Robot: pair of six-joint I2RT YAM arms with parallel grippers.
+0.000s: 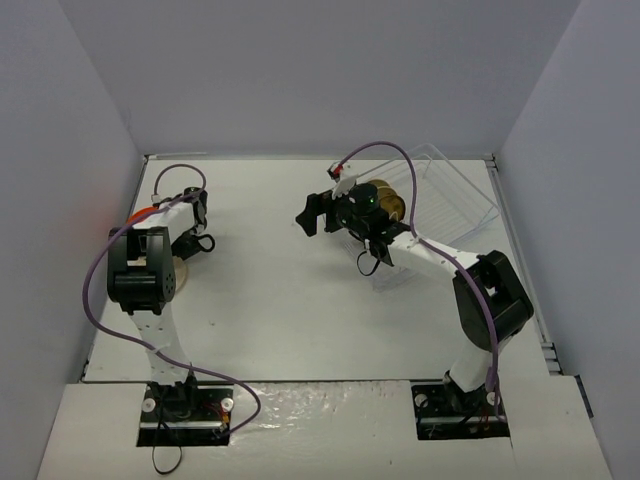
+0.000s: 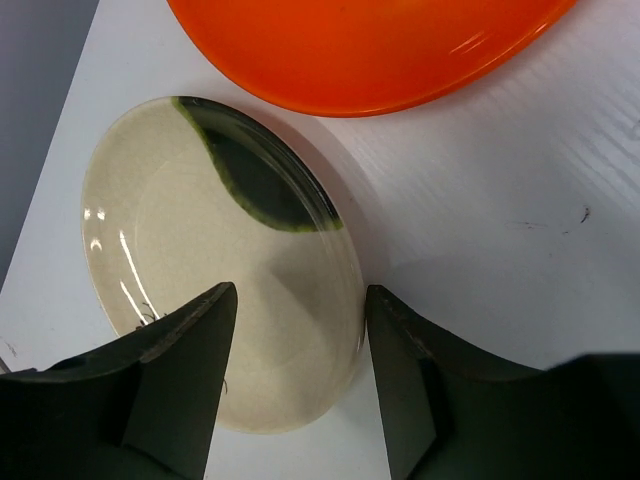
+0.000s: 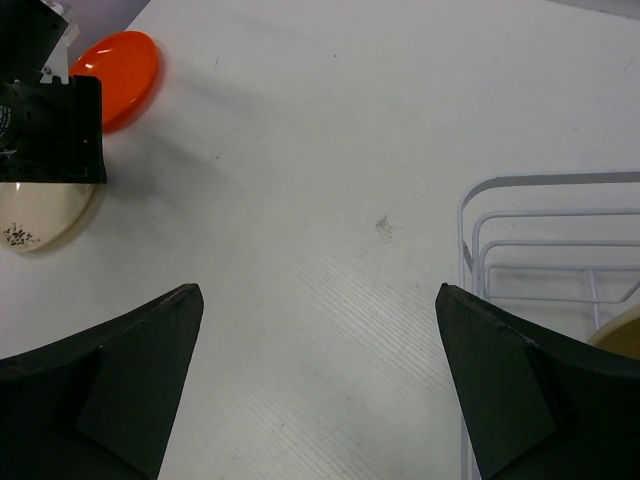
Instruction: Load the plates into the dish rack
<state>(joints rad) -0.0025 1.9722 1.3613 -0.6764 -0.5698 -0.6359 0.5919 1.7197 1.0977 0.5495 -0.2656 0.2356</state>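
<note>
A cream plate (image 2: 200, 290) with a dark green patch lies flat on the table, and the orange plate (image 2: 370, 50) lies just beyond it. My left gripper (image 2: 300, 288) is open and straddles the cream plate's right rim, one finger over the plate and the other over the table beside it. From above, the cream plate (image 1: 181, 272) and orange plate (image 1: 140, 214) are mostly hidden under the left arm. My right gripper (image 3: 318, 290) is wide open over bare table, holding nothing. The clear dish rack (image 1: 455, 200) stands at the back right with a brown and yellow plate (image 1: 385, 203) in it.
White wire dividers (image 3: 550, 240) of the rack show at the right of the right wrist view, with a yellowish plate edge (image 3: 622, 335) behind them. Grey walls enclose the table on the left, back and right.
</note>
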